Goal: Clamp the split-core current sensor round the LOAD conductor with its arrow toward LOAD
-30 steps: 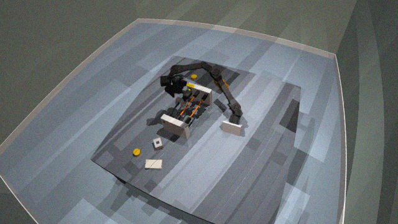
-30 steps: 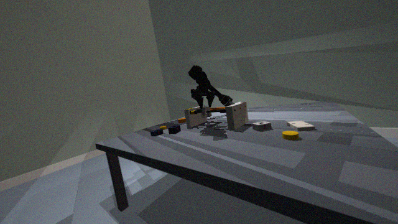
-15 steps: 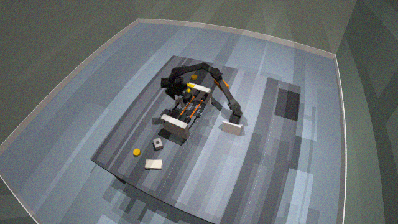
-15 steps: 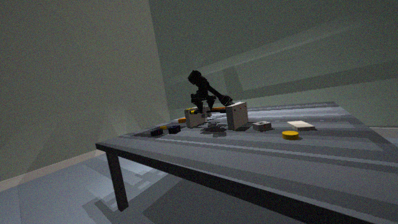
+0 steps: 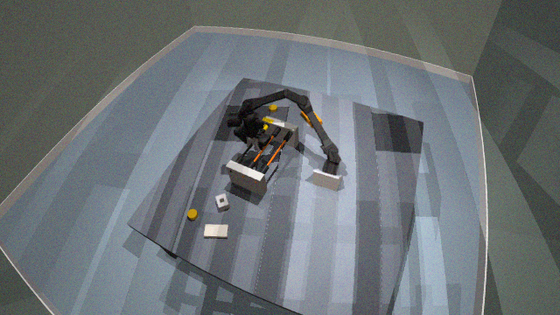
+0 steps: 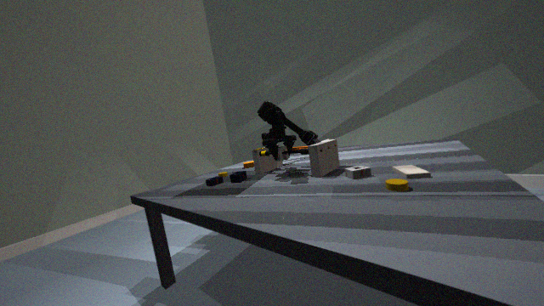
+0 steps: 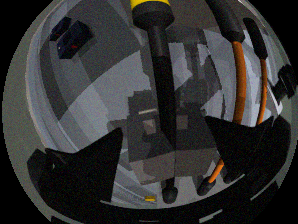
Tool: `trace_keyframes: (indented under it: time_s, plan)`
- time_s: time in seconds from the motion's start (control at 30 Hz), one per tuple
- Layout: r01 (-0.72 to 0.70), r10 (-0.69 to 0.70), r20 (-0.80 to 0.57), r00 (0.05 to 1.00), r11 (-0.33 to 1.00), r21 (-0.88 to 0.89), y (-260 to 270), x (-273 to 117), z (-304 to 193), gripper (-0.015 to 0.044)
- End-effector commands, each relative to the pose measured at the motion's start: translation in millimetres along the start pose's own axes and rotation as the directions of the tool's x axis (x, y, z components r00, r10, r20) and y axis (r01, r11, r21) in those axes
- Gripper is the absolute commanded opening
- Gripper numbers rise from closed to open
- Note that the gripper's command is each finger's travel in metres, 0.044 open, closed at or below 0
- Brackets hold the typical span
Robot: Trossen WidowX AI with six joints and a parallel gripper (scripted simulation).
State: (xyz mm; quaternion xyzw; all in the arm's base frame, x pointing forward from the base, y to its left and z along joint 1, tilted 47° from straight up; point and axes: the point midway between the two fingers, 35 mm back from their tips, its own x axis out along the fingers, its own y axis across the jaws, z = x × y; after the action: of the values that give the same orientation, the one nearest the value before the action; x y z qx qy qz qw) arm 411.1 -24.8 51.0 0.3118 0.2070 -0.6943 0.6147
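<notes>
The grey current sensor (image 7: 150, 150) sits round the black conductor (image 7: 163, 85) (image 5: 241, 157), which passes through it and comes out below in the wrist view. A seam runs down its middle; whether it is latched cannot be told. Its arrow cannot be made out. A yellow marker (image 7: 150, 5) is on the black conductor at the top of the wrist view; no lettering is readable. My gripper (image 7: 164, 125) (image 5: 258, 145) (image 6: 283, 154) is open, with one finger on each side of the sensor and gaps between. In the top and exterior views the arm and gripper hide the sensor.
Two orange conductors (image 7: 239, 85) run beside the black one, between a front block (image 5: 247, 176) (image 6: 324, 158) and a rear block (image 5: 294, 135) (image 6: 263, 163). A white holed block (image 5: 222, 201), a white slab (image 5: 215, 231), a yellow disc (image 5: 192, 214) and dark blocks (image 6: 238, 176) stand around.
</notes>
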Motion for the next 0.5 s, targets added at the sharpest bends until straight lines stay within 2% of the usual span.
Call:
trace_keyframes:
  time_s: [0.0, 0.07, 0.47]
  plan:
    - [0.000, 0.000, 0.000, 1.000, 1.000, 0.000, 0.0, 0.0, 0.0, 0.0414]
    - [0.000, 0.000, 0.000, 1.000, 1.000, 0.000, 0.0, 0.0, 0.0, 0.0361]
    - [0.000, 0.000, 0.000, 1.000, 1.000, 0.000, 0.0, 0.0, 0.0, 0.0281]
